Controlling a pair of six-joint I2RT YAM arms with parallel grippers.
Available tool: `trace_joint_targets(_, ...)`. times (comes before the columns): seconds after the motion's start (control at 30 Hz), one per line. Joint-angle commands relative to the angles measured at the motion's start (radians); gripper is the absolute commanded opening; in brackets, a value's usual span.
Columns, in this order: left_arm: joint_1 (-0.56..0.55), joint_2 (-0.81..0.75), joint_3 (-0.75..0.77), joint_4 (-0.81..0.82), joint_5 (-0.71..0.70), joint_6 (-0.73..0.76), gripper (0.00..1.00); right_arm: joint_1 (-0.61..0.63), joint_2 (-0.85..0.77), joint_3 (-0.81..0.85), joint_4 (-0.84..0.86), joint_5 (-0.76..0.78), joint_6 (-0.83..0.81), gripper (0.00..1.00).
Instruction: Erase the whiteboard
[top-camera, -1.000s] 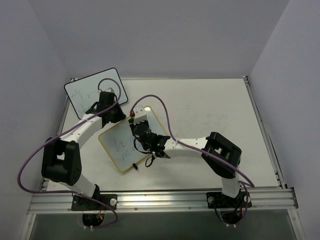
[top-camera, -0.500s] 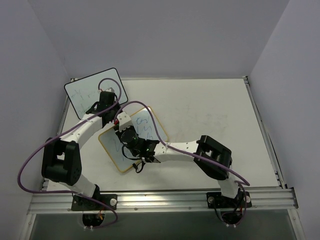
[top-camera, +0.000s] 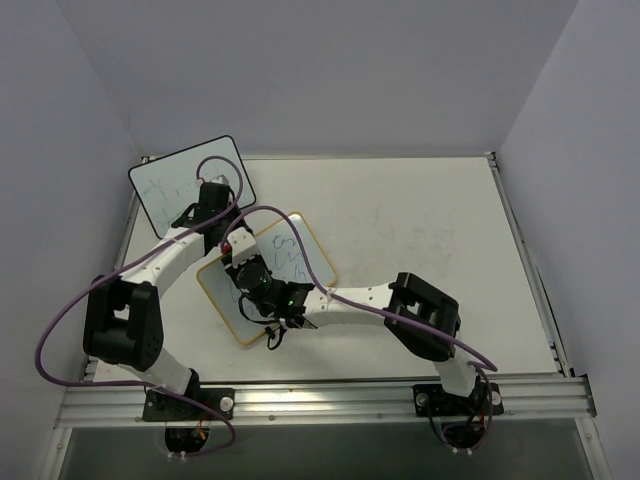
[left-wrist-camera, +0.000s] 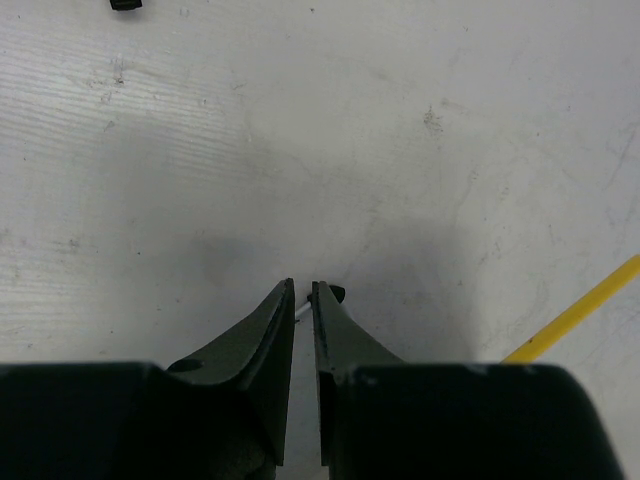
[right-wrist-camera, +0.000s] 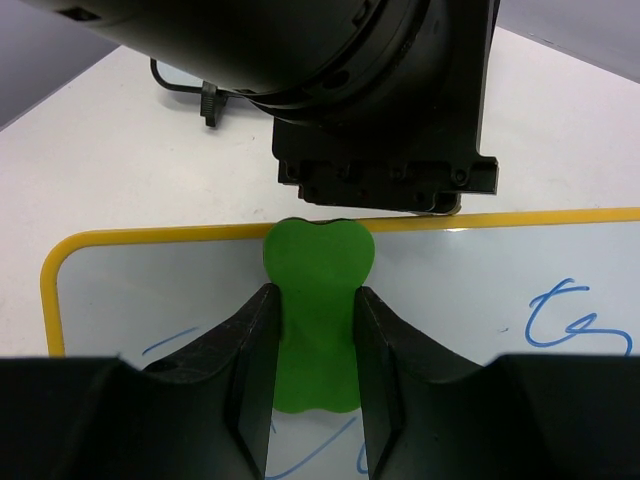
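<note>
**Ana:** Where do we see the whiteboard?

**Ben:** We see it lying flat on the table. It is closer to the left edge than to the right edge, about halfway between the near edge and the far edge. It sits at a slant. Its frame is thin and yellow, and its corners are round.

**Ana:** Is there writing on it?

**Ben:** Yes, we see blue scribbles on the white part.

**Ana:** What is over it?

**Ben:** The right gripper. Its two fingers squeeze a green eraser, one on each side. The end of the eraser is close to the yellow frame. We cannot tell if it touches the board.

**Ana:** And the left gripper?

**Ben:** It is low over the bare table, just past the board's far side. Its fingers are almost together, with only a thin slit between them. We see a tiny white and black bit at the tips, but we cannot tell what it is.

**Ana:** What else do we see?

**Ben:** A black-framed board sits at the far left corner and sticks out past the table. Purple cables loop along both arms.
</note>
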Motion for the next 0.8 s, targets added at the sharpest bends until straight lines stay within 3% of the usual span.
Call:
trace_joint_targets(0.0,-0.01,-0.004,0.036,-0.006,0.015,0.018,0.22,-0.02,-0.006,-0.024,-0.027,0.051,0.02,0.1)
trace_joint_targets(0.77,-0.012,-0.006,0.035,-0.005,0.012,0.017,0.21,-0.161,-0.107,-0.154,-0.065,0.071,0.149,0.1)
